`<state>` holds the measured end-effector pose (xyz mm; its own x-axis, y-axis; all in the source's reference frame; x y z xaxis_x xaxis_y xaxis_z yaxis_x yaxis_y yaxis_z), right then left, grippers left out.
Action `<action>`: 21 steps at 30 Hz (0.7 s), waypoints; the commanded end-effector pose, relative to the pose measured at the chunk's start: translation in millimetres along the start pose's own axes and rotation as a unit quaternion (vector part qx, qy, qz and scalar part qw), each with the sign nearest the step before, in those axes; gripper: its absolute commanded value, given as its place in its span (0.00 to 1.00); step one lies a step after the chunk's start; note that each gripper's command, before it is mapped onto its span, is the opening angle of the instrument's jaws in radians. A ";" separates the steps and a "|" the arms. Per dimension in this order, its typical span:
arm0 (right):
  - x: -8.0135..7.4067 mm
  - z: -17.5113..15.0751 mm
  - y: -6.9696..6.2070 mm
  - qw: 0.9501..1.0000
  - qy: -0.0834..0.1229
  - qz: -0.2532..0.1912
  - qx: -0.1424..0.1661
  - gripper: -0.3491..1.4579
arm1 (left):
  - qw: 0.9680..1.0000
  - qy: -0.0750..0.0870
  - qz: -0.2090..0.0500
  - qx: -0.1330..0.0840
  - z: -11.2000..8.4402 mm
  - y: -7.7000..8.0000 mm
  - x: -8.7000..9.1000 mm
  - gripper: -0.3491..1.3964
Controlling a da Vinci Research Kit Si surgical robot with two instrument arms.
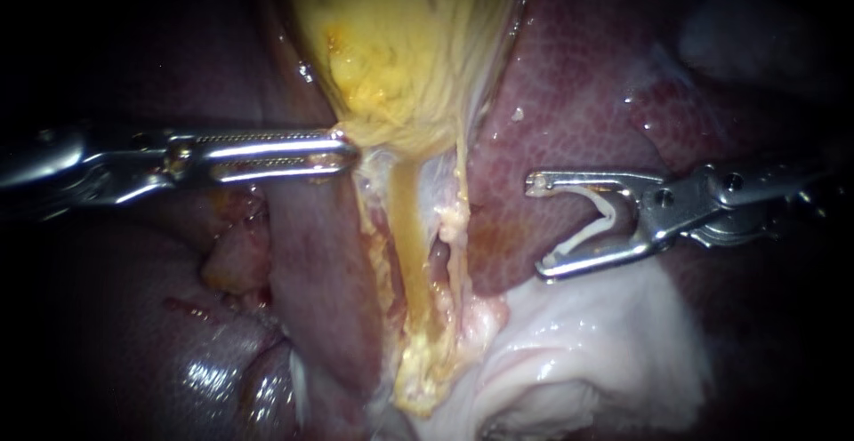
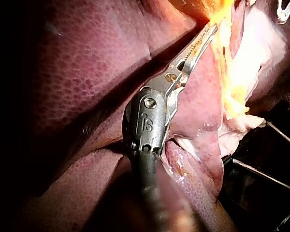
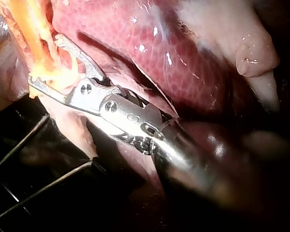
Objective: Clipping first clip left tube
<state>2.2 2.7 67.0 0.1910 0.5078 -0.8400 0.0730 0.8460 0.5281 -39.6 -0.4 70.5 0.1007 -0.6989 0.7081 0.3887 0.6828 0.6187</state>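
Observation:
The yellow gallbladder (image 1: 400,41) hangs at the top centre. My left instrument (image 1: 342,152) comes in level from the left, its jaws shut on the gallbladder's narrow neck; the left wrist view shows the same grip (image 2: 205,36). From the neck the yellowish left tube (image 1: 411,228) runs down, with a thinner right tube (image 1: 461,201) beside it. My right instrument (image 1: 536,228) stands right of both tubes and apart from them. Its jaws stand wide with a white clip (image 1: 598,220) seated between them. In the right wrist view the yellow tube (image 3: 36,29) lies just ahead of its jaws (image 3: 46,62).
Dark red liver (image 1: 578,112) lies behind and to both sides of the tubes. A pale white mass of tissue (image 1: 605,352) lies under my right instrument. A liver lobe (image 1: 311,272) stands just left of the tubes. Thin wires (image 3: 34,188) cross the dark bench beneath.

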 end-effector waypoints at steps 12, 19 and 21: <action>0.0 0.1 -0.1 1.000 0.000 0.000 0.000 0.53 | 1.000 0.000 -0.001 0.000 -0.4 -0.2 -0.3 0.00; -0.2 0.4 -0.3 1.000 0.001 0.002 0.000 0.53 | 1.000 -0.004 -0.002 0.001 -1.0 -0.5 -0.7 0.00; -0.3 0.6 -0.4 1.000 0.001 0.004 0.000 0.53 | 1.000 -0.005 -0.003 0.002 -1.4 -0.9 -1.2 0.00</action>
<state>2.8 2.1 67.1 0.1891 0.5136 -0.8370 0.0726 0.8427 0.5335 -38.6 -0.4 68.3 0.0876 -0.7015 0.7073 0.3871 0.6782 0.6246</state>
